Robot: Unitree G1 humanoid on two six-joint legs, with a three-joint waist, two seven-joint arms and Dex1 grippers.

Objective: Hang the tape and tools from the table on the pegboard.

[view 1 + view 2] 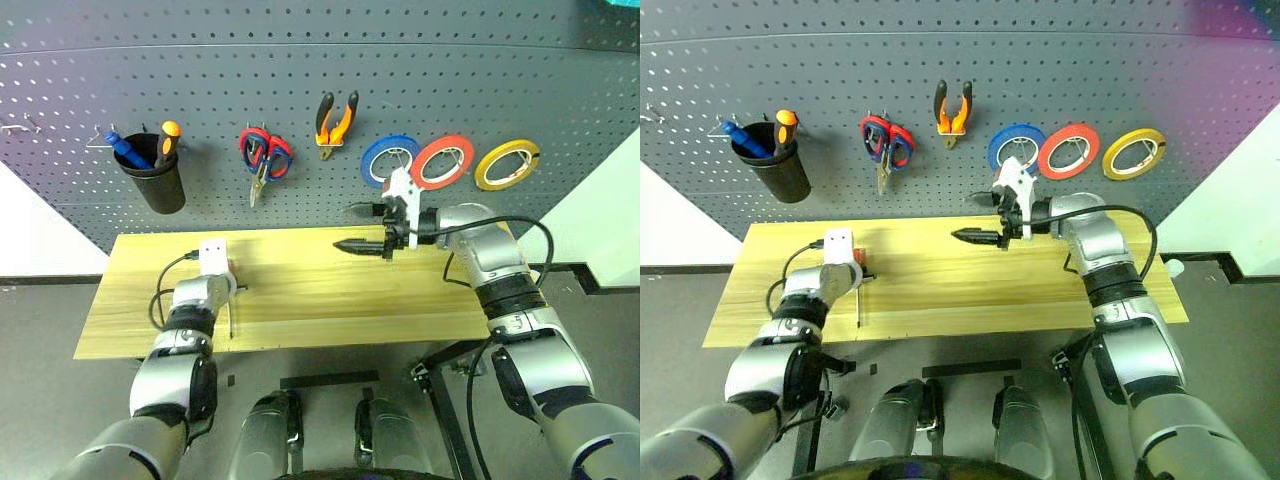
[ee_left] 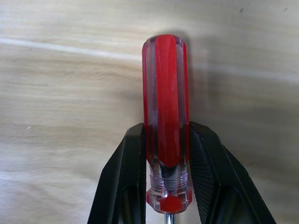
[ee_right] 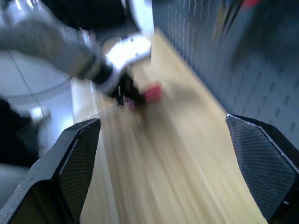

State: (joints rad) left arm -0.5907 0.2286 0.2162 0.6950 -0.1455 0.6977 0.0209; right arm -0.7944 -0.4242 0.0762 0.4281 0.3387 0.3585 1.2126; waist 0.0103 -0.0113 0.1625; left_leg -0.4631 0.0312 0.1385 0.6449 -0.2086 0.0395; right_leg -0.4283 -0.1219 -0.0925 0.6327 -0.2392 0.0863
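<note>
Left gripper [image 2: 168,186] clamped on red-handled screwdriver [image 2: 164,116] on table [image 1: 330,300]; right gripper [image 3: 170,163] spread, empty. Next: lift toward black cup on pegboard [image 1: 300,90].

We see the table [image 1: 300,300], a light wooden top with lengthwise grain (black legs below). On it, near its left end, lies the screwdriver [image 2: 166,126], red handle toward the pegboard [image 1: 300,90] behind the far edge.
</note>
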